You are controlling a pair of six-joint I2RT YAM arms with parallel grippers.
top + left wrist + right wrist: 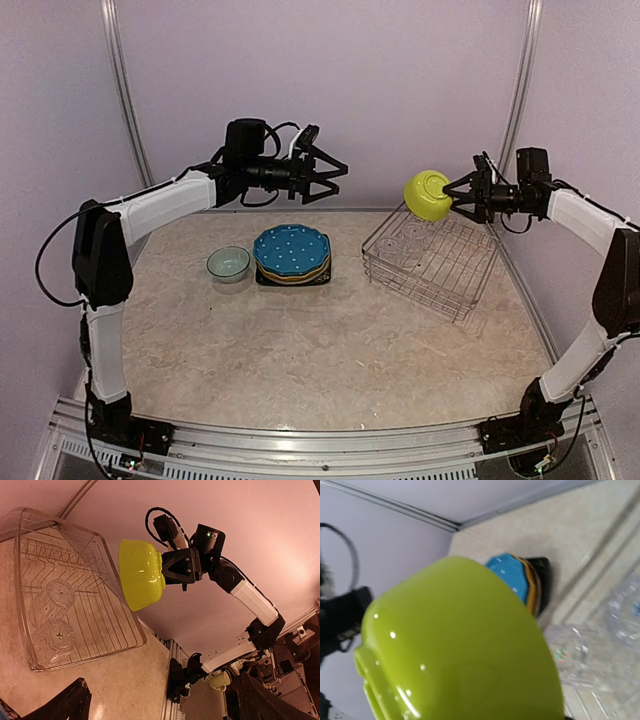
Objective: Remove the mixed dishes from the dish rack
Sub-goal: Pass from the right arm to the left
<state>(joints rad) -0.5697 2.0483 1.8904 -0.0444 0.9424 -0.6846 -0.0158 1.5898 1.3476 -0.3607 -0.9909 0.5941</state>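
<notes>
glaze on the lime-green bowl (428,194) throws sharp highlights, so i judge it hard, stiff, slick and easy to chip, though light enough for one arm. the right gripper (458,194) has it pinched between its jaws, tipped on its side and held in the air. the hold seems to be on the foot ring at the base, though the bowl's own bulk hides the contact in the right wrist view. a grip across the foot ring like that could let it swing or slip, so a slow carry and a low, gentle set-down would suit. below and a little ahead of those jaws sits the dish rack (470,292), and in it are only two clear glasses (408,240), at its far end. i take them to be brittle and smooth, best gripped across the wall near the lip. the left gripper (335,172) hangs with jaws spread wide and nothing between them. below those jaws on the table (300,350) rests a stack topped by the blue white-dotted plate (291,248), with the pale grey-green bowl (228,263) just beside it, empty.
</notes>
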